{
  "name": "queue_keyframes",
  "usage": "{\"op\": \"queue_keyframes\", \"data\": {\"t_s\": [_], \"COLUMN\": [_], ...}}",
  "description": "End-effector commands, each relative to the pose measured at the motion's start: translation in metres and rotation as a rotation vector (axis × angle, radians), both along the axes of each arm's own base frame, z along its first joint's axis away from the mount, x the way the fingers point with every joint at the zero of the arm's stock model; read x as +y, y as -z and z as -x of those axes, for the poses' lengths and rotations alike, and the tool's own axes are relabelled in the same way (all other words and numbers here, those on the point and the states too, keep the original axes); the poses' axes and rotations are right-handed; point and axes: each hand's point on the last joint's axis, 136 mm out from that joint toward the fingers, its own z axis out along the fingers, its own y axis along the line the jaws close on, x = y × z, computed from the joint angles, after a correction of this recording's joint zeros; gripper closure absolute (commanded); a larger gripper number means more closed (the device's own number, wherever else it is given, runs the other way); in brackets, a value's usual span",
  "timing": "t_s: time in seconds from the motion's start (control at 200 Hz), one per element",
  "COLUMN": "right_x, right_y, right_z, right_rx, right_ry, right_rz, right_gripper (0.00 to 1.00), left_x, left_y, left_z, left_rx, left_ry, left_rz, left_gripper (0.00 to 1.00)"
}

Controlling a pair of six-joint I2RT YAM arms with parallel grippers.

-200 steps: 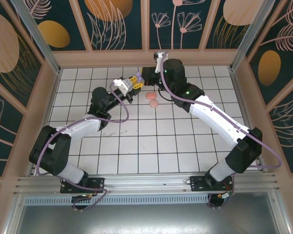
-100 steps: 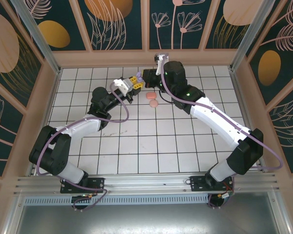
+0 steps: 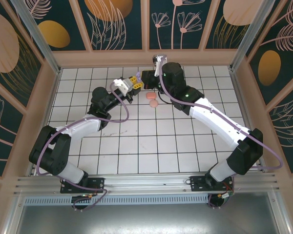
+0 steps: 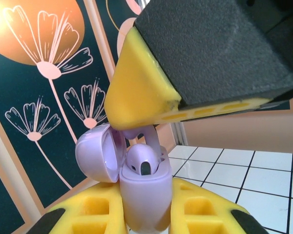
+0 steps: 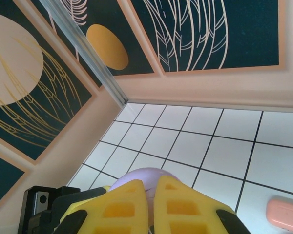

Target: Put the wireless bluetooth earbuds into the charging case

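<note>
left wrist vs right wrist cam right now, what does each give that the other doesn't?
Left wrist, not right: the purple case open, lid flipped back, a purple earbud at its mouth under a finger of the right gripper, and the left gripper clamped on the case. Right wrist, not left: a pink case on the tiles. Both: the purple case, white tiles, patterned wall.

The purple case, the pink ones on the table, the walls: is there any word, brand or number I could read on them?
No readable text anywhere.
The purple case: plain, no brand or mark.
The two pink cases: too small to tell from above; the one in the right wrist view looks bare.
The wall panels: only painted flowers and leaves, no letters.
</note>
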Motion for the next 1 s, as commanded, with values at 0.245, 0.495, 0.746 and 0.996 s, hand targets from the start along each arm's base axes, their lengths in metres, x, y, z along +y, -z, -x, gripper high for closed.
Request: {"op": "queue_keyframes", "data": {"t_s": [0.245,0.495,0.746,0.996], "right_x": [0.002,-0.01,-0.032,-0.036], "right_y": [0.042,-0.01,-0.069,-0.055], "right_z": [0.003,0.0,0.008,-0.022], "right_rx": [0.07,0.004,-0.059,0.062], "right_ry": [0.038,0.07,0.065,0.055], "right_rz": [0.077,-0.029,-0.132,-0.055], "right_gripper": [0.89,0.51,0.38,0.43], "left_x": [0.002,0.001,0.001,-0.003], "left_y": [-0.033,-0.032,-0.028,-0.021], "left_z": [0.009,0.009,0.008,0.009], "left_rx": [-0.105,-0.101,-0.096,-0.082], "left_ry": [0.001,0.006,0.003,0.029], "left_rz": [0.031,0.028,0.024,0.015], "left_gripper": [1.0,1.0,1.0,1.0]}}
